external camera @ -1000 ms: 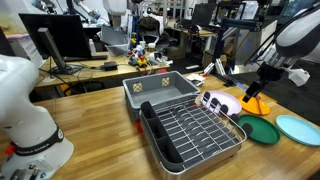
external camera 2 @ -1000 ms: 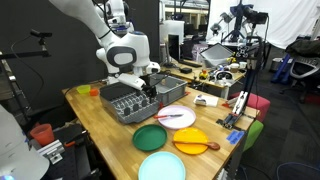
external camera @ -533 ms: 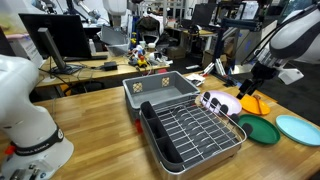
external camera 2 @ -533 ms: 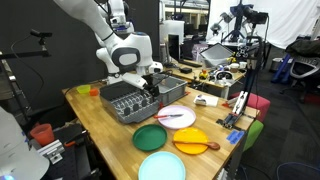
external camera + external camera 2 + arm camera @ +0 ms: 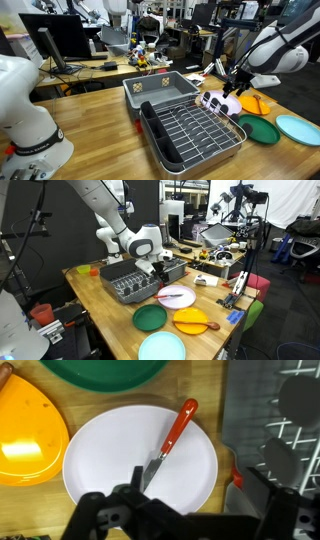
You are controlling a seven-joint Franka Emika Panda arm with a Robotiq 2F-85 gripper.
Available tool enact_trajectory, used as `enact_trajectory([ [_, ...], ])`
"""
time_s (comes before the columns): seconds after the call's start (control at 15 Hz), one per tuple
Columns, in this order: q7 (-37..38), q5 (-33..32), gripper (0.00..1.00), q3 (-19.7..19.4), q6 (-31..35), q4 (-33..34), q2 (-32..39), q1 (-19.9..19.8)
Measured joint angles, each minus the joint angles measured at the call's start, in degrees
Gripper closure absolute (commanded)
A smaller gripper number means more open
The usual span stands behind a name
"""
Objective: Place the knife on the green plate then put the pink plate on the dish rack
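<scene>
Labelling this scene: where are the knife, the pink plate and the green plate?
knife (image 5: pixel 176 432), wrist view, red-orange handle.
pink plate (image 5: pixel 100 460), wrist view, bare face beside the knife.
green plate (image 5: pixel 100 368), wrist view, face near its rim.

Checked in both exterior views and in the wrist view: no text, label, brand, number or sign can be read on anything. Whatever markings there may be are too small or too blurred to make out.
</scene>
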Motion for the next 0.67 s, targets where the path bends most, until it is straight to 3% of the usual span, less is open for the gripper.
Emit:
enact_trajectory([
  [0.67,15.59,-0.03,0.0,-0.95,1.26,9.66,12.19,0.48],
])
